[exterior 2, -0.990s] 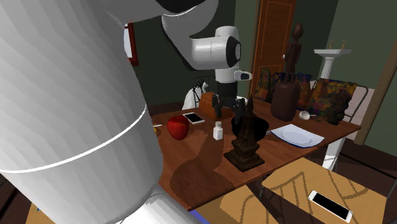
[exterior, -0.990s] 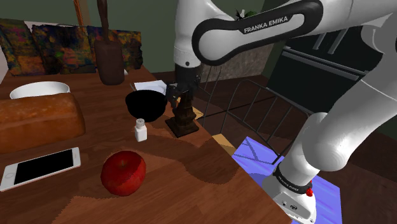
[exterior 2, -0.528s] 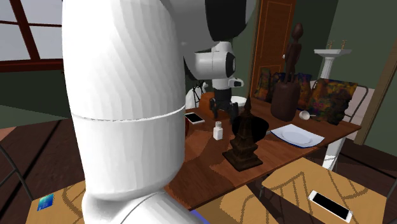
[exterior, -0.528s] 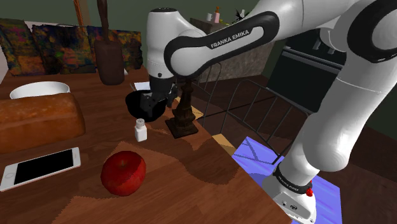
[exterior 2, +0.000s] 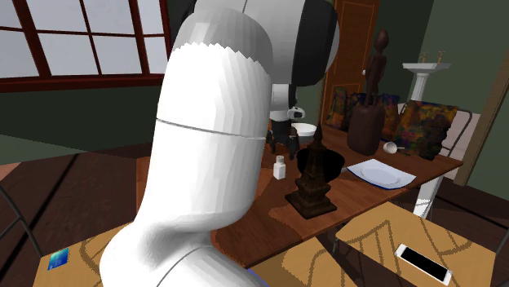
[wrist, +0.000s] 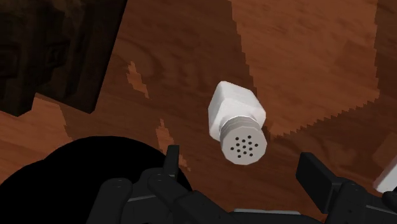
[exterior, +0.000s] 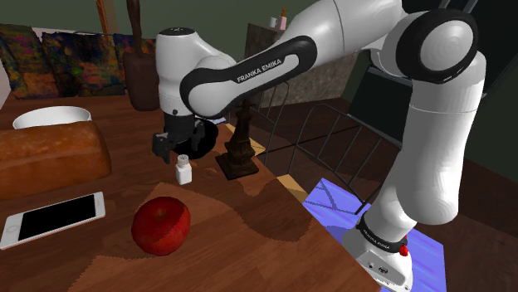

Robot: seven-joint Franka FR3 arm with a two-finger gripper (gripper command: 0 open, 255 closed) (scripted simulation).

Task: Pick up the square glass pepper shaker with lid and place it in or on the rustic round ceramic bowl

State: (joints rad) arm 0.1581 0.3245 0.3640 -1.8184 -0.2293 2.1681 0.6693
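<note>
- Pepper shaker (wrist: 236,122): squared body with rounded corners, drawn plain white, not visibly glass; a round grey-white lid with a ring of small holes.
- It stands upright on the brown wood-grain table (exterior: 249,216), just in front of the bowl (exterior 2: 333,161) in the shoulder view and apart from it.
- Bowl: round and matt black, with no glaze or pattern to make out. In the wrist view it reads as a flat black mass beside one finger.
- Gripper (exterior: 179,152): all black, poised directly above the shaker.
- In the wrist view its fingers (wrist: 172,162) stand wide apart and released, holding nothing. The shaker's lid lies in the gap between them, and neither finger touches it.
- Dark carved figure (exterior: 238,153): tiered, on a square base, with a rough brown surface. It stands just beside the bowl, on the shoulder view's right.
- Red apple (exterior: 160,225): round and smooth, nearer the camera than the shaker.
- Phone (exterior: 51,219): flat, with a white frame and black screen, at the shoulder view's lower left.
- Bread loaf (exterior: 50,158): long, brown-crusted block, with a white round dish (exterior: 51,117) behind it.
- White plate (exterior 2: 374,172): shallow, on the second exterior view's right side of the table.
</note>
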